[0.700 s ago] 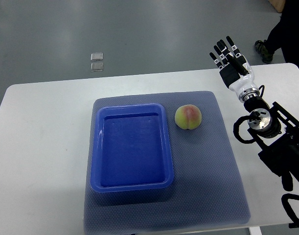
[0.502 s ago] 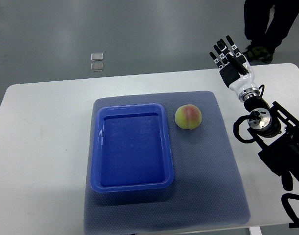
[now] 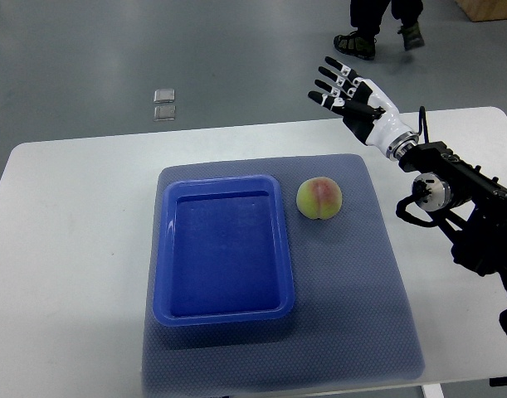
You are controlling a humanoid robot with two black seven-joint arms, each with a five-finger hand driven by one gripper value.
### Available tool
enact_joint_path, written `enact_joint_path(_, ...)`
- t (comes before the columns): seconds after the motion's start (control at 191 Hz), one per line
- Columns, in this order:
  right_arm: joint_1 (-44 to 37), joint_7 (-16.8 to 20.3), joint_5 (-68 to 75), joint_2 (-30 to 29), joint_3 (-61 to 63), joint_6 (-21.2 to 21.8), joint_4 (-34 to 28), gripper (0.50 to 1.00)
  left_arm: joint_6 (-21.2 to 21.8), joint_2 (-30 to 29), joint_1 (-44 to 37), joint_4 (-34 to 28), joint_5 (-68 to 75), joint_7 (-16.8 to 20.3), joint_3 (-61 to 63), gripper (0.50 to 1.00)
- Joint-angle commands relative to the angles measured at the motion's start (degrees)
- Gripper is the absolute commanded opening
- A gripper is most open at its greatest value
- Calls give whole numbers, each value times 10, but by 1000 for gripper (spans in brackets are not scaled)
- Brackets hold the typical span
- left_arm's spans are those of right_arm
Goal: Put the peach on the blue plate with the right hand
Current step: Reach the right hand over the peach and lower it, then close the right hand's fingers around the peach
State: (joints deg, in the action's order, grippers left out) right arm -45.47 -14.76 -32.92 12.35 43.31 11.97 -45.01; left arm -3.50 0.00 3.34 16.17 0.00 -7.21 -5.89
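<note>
White desk [image 3: 79, 249] carries a grey mat with the round yellow-pink peach [image 3: 319, 199] at three o'clock of the blue rectangular plastic plate [image 3: 224, 249], while the right robot hand [image 3: 353, 95], fingers spread and empty, hovers at one o'clock, apparently poised to reach.

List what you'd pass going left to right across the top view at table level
bare white table → blue plate → peach → right hand, fingers spread, holding nothing.
</note>
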Motion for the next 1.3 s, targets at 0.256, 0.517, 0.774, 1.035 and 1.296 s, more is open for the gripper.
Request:
enact_joint_path(0.256,-282,18,-200,102,-441,100,-13,932,0,0,1,1,0,0,0,1000)
enact_joint_path(0.517,-437,89,-203,94,-602,182,-69,932,0,0,1,3,0,0,0,1000)
enact_joint_path(0.774,-433,134,-201,73,-611,180,-70,932,0,0,1,-1,0,0,0,1000)
enact_joint_path(1.035,-406,139,-203,54,-618,161,-70,930,0,0,1,0,0,0,1,1000)
enact_joint_path(1.296,-350,137,-207,46,-617,115,-66,921,0,0,1,0,0,0,0,1000)
